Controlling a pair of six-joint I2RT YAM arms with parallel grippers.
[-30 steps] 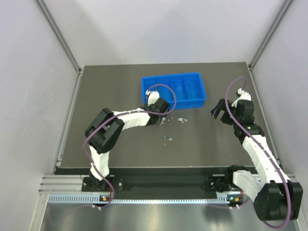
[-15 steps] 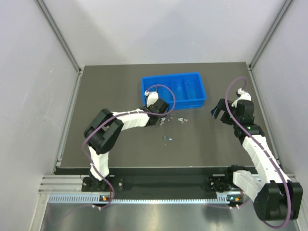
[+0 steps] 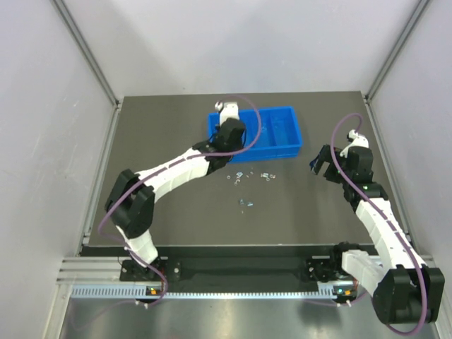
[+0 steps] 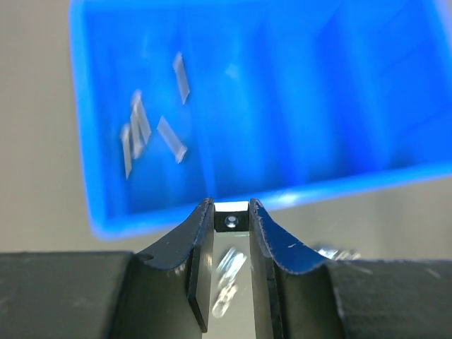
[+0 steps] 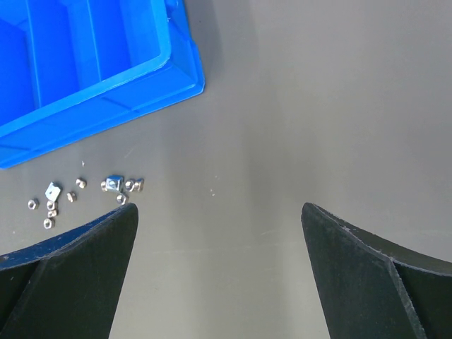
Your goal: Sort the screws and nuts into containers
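The blue tray (image 3: 282,138) lies at the back middle of the table. Its left compartment holds several screws (image 4: 173,141). My left gripper (image 3: 232,141) is raised over the tray's near left edge. In the left wrist view the gripper (image 4: 232,220) is shut on a small square nut with a round hole, just short of the tray's rim (image 4: 318,187). Loose nuts and screws (image 3: 247,176) lie on the table in front of the tray. My right gripper (image 3: 318,166) is open and empty, right of the pile; its view shows the gripper (image 5: 219,212), the pile (image 5: 113,183) and the tray's corner (image 5: 106,92).
Two more small fasteners (image 3: 247,203) lie apart, nearer the arms. Grey walls close in the dark table on three sides. The tray's other compartments look empty in the left wrist view.
My left gripper has risen from the loose pile and swung back towards the tray's left end, carrying the nut. The right arm has not moved.
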